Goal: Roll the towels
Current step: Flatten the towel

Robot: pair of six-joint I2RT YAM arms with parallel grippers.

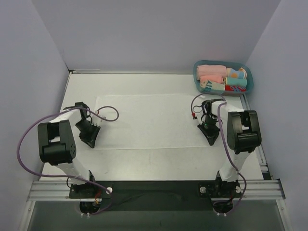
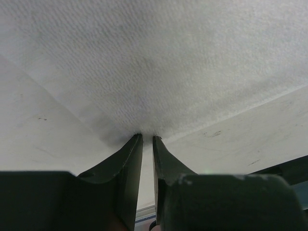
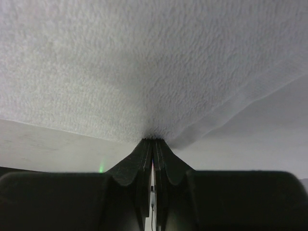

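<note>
Left claw (image 1: 92, 139) pinched the white towel (image 1: 149, 120) at its near left corner; right claw (image 1: 211, 138) clamped its near right edge, towel flat on the worktop (image 1: 144, 161).

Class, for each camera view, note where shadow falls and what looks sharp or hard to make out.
Top external: even light; the thin white cloth towel barely stands out from the white table. Left wrist: dark shadow on the towel at the left claw. Right wrist: same shadow at the right claw; weave sharp.
</note>
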